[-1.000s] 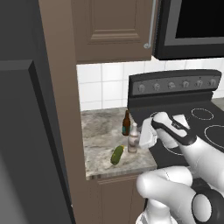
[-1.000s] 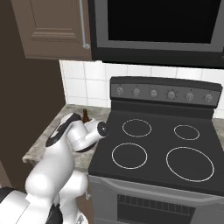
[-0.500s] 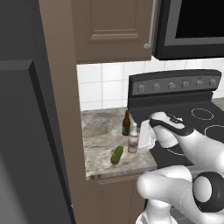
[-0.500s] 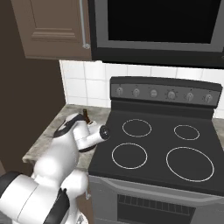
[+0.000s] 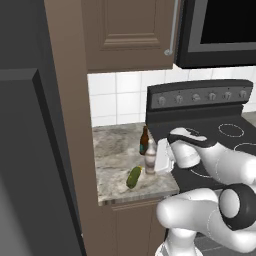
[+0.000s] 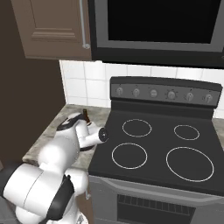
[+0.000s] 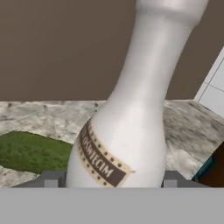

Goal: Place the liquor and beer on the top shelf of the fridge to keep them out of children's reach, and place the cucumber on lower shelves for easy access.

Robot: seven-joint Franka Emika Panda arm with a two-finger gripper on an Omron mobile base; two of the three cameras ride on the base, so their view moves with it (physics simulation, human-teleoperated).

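Three things are seen on the stone counter [image 5: 112, 150] in the middle of the left base view: from left to right, the cucumber [image 5: 133, 177] lying flat, the beer standing up, and the liquor just in front of it. To their right the gripper [image 5: 161, 156] is set right beside the pale bottle. On the far left of that view the dark fridge [image 5: 30, 150] is seen, with its door toward the camera, so the shelves inside cannot be made out. The step in hand is judged to be the picking up of the liquor. In the hand view the cucumber [image 7: 35, 151] is at the lower left, the liquor [image 7: 131, 113] stands in the middle between the two finger tips [image 7: 51, 180], and a bit of the beer [image 7: 215, 168] is at the lower right. The jaws are part way open, one on each side of the bottle. It cannot be told if the bottle is touched or squeezed yet. Next, a firm hold is needed, and then a straight lift so the beer is not knocked.
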